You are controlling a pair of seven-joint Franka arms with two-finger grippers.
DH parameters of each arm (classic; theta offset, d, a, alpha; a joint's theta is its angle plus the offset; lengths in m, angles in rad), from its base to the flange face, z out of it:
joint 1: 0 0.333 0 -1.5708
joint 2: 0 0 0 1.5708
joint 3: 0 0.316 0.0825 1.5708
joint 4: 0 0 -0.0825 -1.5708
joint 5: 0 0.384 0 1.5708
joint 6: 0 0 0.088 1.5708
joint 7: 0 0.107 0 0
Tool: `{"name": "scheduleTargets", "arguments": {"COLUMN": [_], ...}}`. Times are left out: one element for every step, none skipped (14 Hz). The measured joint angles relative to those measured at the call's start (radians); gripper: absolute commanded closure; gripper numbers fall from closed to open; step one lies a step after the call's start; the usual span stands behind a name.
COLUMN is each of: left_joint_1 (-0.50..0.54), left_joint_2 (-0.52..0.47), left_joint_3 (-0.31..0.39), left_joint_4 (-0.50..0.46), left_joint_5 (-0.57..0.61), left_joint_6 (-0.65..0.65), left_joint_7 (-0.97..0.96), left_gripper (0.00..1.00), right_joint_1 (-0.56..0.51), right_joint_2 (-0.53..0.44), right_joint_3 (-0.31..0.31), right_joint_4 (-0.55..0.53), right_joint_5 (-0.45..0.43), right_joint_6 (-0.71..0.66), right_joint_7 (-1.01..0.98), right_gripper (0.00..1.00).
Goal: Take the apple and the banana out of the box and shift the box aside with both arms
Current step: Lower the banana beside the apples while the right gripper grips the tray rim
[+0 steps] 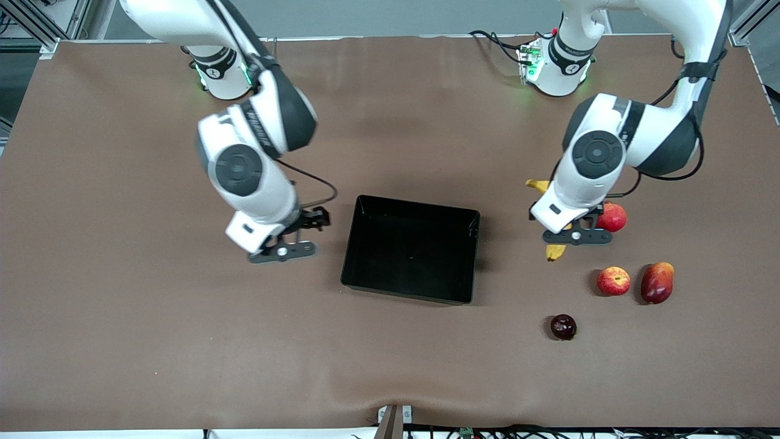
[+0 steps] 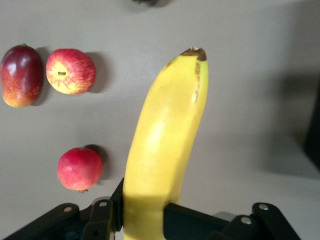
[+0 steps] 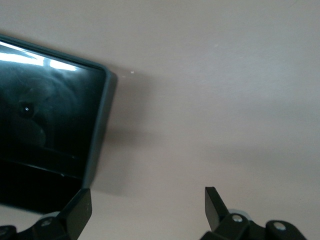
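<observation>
The brown surface [image 1: 122, 317] carries a black box [image 1: 411, 249] near its middle, sitting empty. Toward the left arm's end lie four fruits: an apple [image 1: 613, 281] just beside a mango [image 1: 657, 283], a pomegranate [image 1: 611, 217] farther from the front camera than those two, and a small dark round fruit [image 1: 563, 327] nearest that camera. All four are apart from one another and from the box.

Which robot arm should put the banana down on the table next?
The left one, probably. Its gripper is shut on the banana, above the table beside the apple. The right gripper is open, holding nothing, beside the box.
</observation>
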Motion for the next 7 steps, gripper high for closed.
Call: {"name": "scheduleTargets", "arguments": {"left_joint_1": [0.013,0.019,0.021,0.027,0.039,0.055,0.075], "left_joint_2": [-0.003,-0.004,-0.003,-0.001,0.005,0.014,0.026], "left_joint_3": [0.000,0.000,0.000,0.000,0.000,0.000,0.001], "left_joint_4": [-0.028,-0.055,-0.082,-0.108,-0.130,-0.149,-0.164], "left_joint_5": [0.000,0.002,0.009,0.023,0.038,0.063,0.099], "left_joint_6": [0.023,0.046,0.069,0.096,0.122,0.153,0.184], "left_joint_7": [0.018,0.027,0.031,0.031,0.031,0.032,0.032], "left_gripper": [1.00,1.00,1.00,1.00,1.00,1.00,1.00], "right_joint_1": [0.026,0.051,0.070,0.085,0.095,0.103,0.109], "right_joint_2": [0.015,0.027,0.037,0.047,0.058,0.068,0.079], "right_joint_3": [0.000,0.000,0.000,0.000,0.000,0.000,0.000], "right_joint_4": [0.000,0.000,0.001,0.001,0.000,0.001,0.000], "right_joint_5": [0.000,-0.001,-0.001,-0.001,-0.001,0.000,0.000], "right_joint_6": [0.013,0.019,0.020,0.020,0.024,0.034,0.053], "right_joint_7": [0.038,0.065,0.083,0.090,0.098,0.117,0.141], "right_gripper": [0.00,0.00,0.00,0.00,0.00,0.00,0.00]}}
